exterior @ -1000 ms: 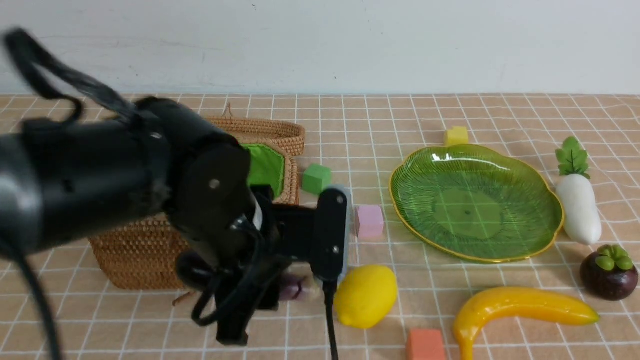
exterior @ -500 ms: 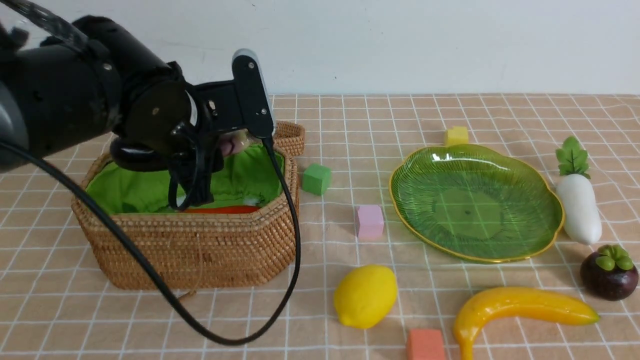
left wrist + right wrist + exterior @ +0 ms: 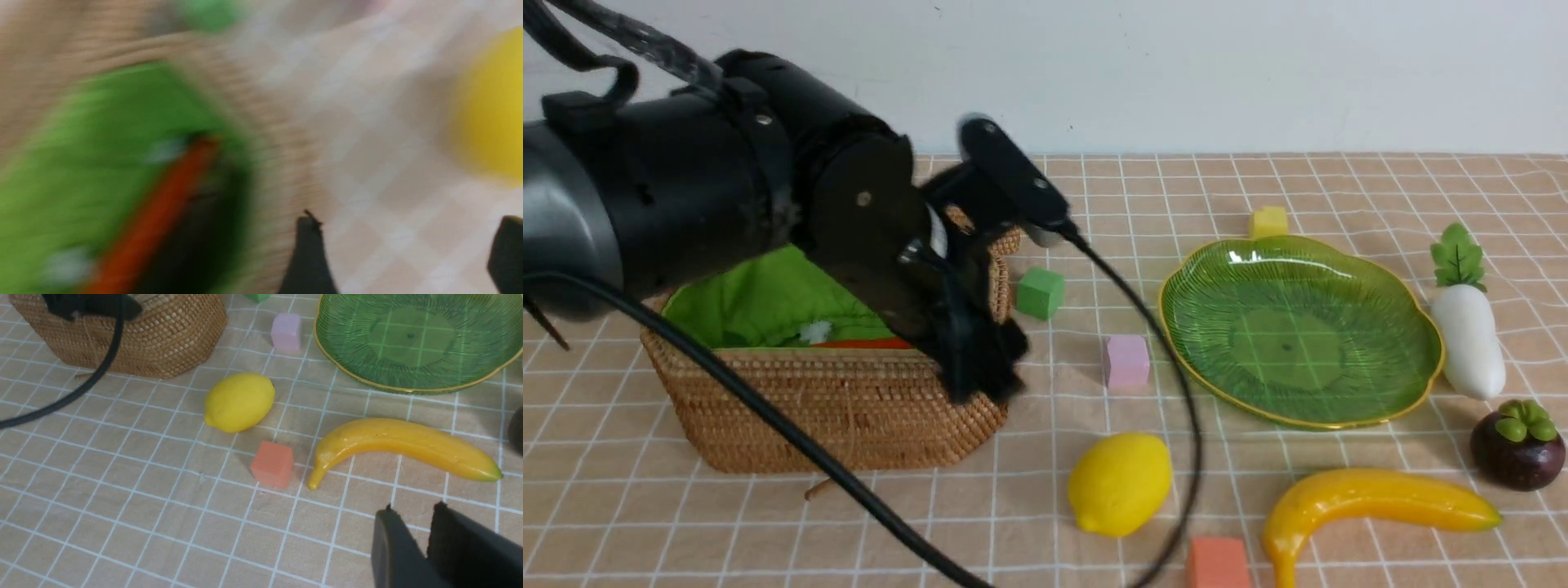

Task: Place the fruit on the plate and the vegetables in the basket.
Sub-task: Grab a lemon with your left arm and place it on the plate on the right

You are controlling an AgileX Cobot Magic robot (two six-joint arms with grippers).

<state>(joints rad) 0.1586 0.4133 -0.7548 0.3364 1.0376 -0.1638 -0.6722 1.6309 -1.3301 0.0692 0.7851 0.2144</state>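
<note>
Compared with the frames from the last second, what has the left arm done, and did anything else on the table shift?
The left gripper rose from the table in front of the basket carrying the dark eggplant, swung over the green lining and let go; its jaws now stand apart and empty, heading back toward the lemon. A dark shape lies beside the carrot inside. Plate, banana, radish, mangosteen and the cubes stayed put.

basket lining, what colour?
Bright green. The lining of the basket shows best in the front view; the left wrist view is too blurred.
</note>
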